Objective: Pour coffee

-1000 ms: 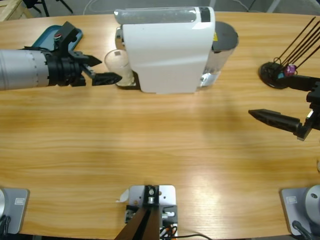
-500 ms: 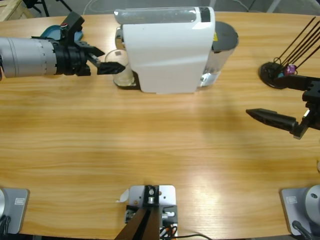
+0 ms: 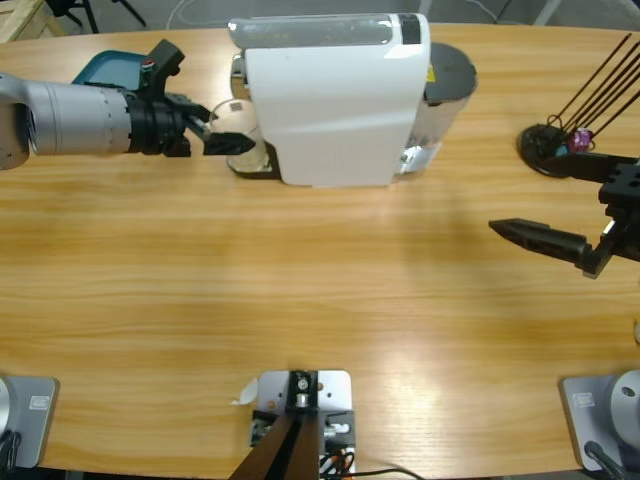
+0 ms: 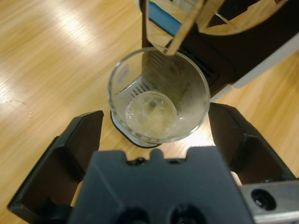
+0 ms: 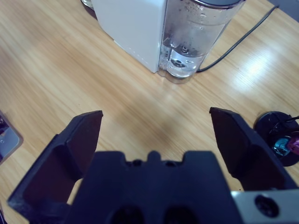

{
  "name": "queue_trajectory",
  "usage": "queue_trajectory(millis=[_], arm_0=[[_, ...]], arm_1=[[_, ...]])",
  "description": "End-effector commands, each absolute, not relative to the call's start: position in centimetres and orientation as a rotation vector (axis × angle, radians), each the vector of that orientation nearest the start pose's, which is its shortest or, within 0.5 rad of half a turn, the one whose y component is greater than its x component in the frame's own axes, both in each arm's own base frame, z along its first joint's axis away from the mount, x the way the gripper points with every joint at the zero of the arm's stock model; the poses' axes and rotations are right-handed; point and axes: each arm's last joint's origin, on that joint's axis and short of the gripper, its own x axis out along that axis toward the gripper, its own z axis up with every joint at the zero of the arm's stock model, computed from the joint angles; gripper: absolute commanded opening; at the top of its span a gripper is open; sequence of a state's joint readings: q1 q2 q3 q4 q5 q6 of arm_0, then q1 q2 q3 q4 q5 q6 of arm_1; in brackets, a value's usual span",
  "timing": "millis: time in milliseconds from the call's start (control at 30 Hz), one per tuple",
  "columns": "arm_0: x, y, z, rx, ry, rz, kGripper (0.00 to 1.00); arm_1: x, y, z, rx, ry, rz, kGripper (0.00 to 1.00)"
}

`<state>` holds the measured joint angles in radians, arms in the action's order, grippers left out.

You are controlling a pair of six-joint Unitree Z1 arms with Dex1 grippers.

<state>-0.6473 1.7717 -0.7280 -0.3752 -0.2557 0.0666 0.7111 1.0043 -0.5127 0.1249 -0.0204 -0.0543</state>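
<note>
The left arm [image 3: 75, 118] lies nearly level along the desk's [image 3: 300, 290] far left part, reaching in from the left edge toward the white coffee machine [image 3: 335, 100] at the far middle. Its left hand [image 4: 156, 140] is spread wide, one jaw on either side of a clear glass tumbler [image 4: 159, 93] with a gap showing between only one jaw and the glass wall. The tumbler stands upright on the machine's dark drip tray [image 4: 140, 137], under the front of the machine, and holds the coffee [image 4: 152, 111], a thin pale yellowish layer on its base. Behind the left arm, a teal tray [image 3: 105, 68] lies near the far left corner. A clear water tank [image 5: 198, 32] stands at the machine's right end, with a dark cable [image 5: 243, 39] trailing from there. Over the right part of the desk, the right arm [image 3: 620, 190] comes in from the right edge; its right hand [image 5: 156, 135] hangs above bare wood with jaws spread wide, holding nothing. A black round stand [image 3: 545, 145] with thin rods sits near the far right corner.
</note>
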Motion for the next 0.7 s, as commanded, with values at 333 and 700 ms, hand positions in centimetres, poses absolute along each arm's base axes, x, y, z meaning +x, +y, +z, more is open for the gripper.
queue_trajectory(millis=[333,700], arm_0=[[26.5,-21.4,18.7,0.183,0.72,-0.947,0.85],[26.3,-21.4,18.6,0.186,0.724,-0.964,0.062]], arm_1=[[9.9,8.4,26.5,-0.291,0.618,0.67,1.0],[10.0,8.4,26.5,-0.291,0.619,0.67,1.0]])
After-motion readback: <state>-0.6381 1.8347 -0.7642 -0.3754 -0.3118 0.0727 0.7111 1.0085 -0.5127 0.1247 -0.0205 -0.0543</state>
